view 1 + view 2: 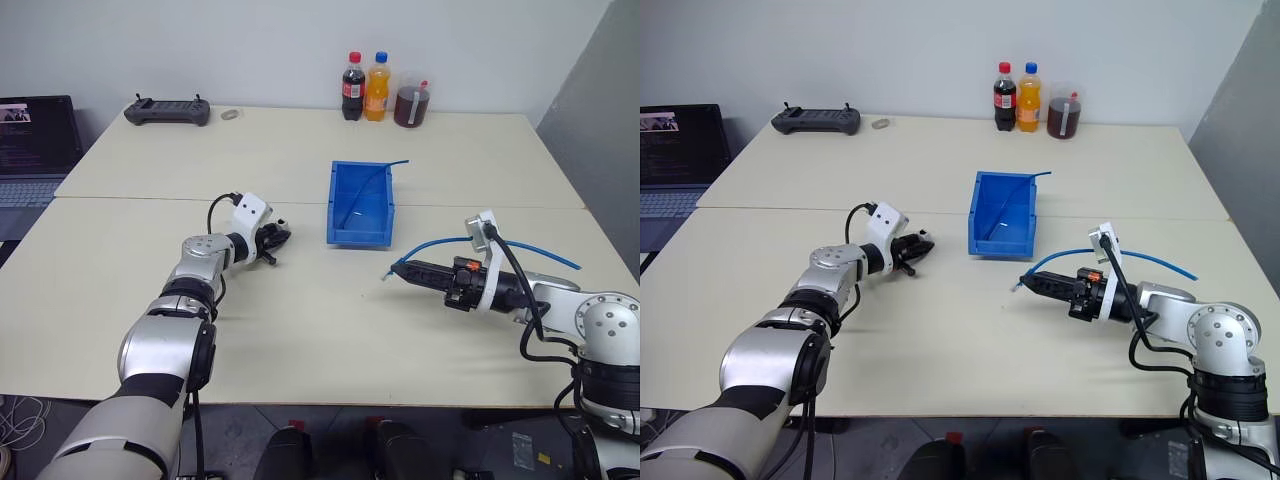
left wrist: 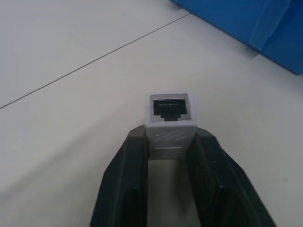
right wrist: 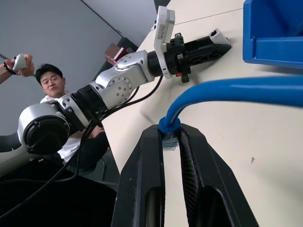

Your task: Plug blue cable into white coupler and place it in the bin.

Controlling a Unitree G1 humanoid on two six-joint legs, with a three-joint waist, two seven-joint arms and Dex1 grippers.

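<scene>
With the left gripper (image 2: 171,142) clamping the coupler (image 2: 171,115) and the right gripper (image 3: 171,142) seemingly pinching the cable (image 3: 236,92) plug, align plug squarely with socket at mid-frame.

Arms: silver-grey rounded shells, black joint bands. Left gripper (image 1: 277,240): two black fingers behind white wrist block. Right gripper (image 1: 402,270): long black fingers (orange detail at base), white block on top. Black cables loop from each wrist along forearm.
</scene>
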